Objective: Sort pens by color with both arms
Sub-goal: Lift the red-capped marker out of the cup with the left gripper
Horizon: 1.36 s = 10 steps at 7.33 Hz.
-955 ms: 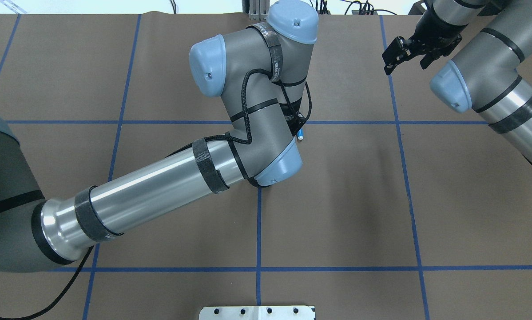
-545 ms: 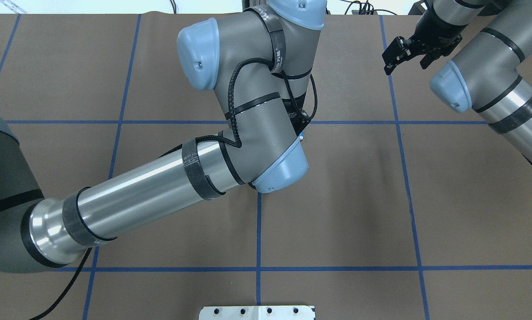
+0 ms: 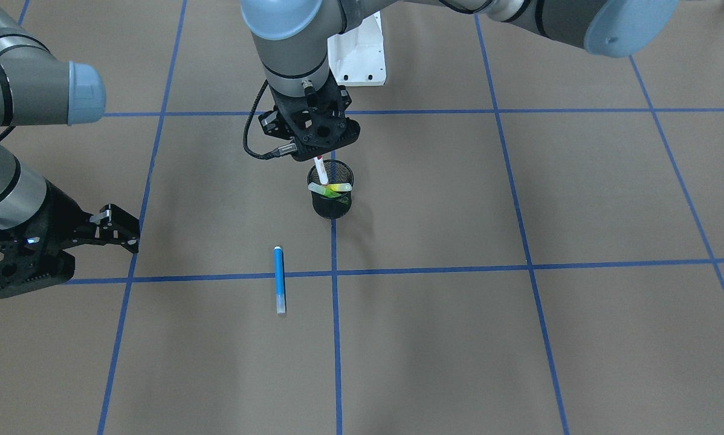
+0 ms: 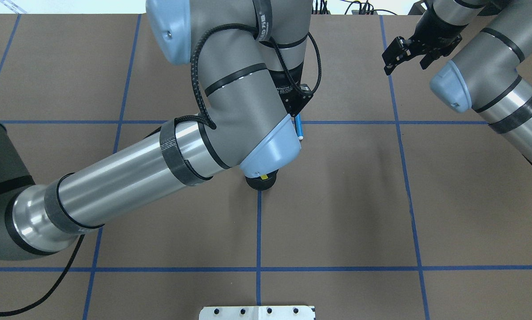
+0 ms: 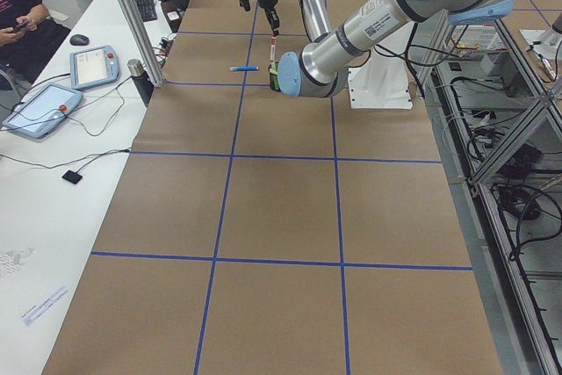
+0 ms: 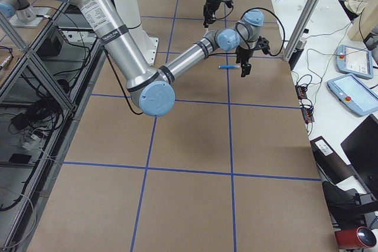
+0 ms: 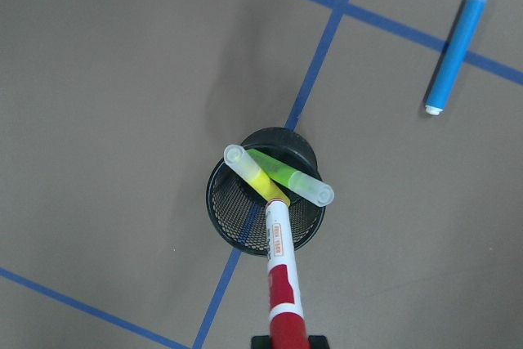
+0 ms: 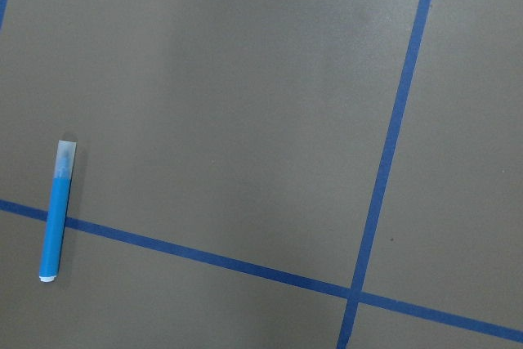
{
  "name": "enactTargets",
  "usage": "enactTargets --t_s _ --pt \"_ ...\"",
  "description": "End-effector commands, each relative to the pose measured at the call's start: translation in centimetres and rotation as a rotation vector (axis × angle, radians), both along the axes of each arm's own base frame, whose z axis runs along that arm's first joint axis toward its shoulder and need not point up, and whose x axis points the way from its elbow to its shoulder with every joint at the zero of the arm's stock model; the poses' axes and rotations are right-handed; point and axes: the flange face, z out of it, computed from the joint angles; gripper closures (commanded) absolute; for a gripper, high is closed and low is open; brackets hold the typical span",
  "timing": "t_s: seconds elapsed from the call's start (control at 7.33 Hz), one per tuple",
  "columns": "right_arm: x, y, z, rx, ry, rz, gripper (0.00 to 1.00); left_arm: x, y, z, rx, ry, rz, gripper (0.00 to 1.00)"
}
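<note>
1. The black mesh cup (image 3: 330, 208) stands near the middle of the table, on a blue tape line. The yellow pen (image 7: 253, 177) and the green pen (image 7: 288, 179) lean inside it, crossed.
2. The left tool (image 3: 319, 158) hangs right over the cup. It pinches the red-capped pen (image 7: 278, 275) by its red end. The white end points down at the cup's mouth, close to the crossed pens.
3. I think the job now is to get this pen out. The tool should go straight up and squeeze tight, so the pen does not bump the other two or tip the cup.
4. The blue pen (image 3: 279, 280) lies flat further out, a bit toward the right side.
5. The right tool (image 3: 131, 235) hangs near the far edge, on the right side. It is wide and holds nothing.
</note>
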Motion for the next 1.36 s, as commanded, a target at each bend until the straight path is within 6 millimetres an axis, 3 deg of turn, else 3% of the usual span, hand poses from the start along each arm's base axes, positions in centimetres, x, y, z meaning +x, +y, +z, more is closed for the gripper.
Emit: enactTargets --t_s 0.0,0.41,0.82,1.09,1.23 --pt "0.0 0.0 0.0 -0.001 0.0 0.0 0.02 -2.1 -4.0 0.7 0.117 0.086 -0.064 0.84" --pt "0.0 0.0 0.1 -0.001 0.002 0.0 0.02 0.3 -10.2 4.8 0.224 0.14 -0.131 0.84" --pt "0.0 0.1 -0.1 0.003 -0.002 0.0 0.02 1.5 -12.6 7.5 0.343 0.154 -0.187 0.84" --pt "0.4 -0.3 -0.6 -0.005 -0.014 -0.001 0.02 2.6 -13.0 10.3 0.413 0.16 -0.228 0.83" --pt "0.3 -0.1 -0.6 -0.022 -0.032 -0.014 0.02 4.2 -12.3 11.0 0.425 0.147 -0.227 0.83"
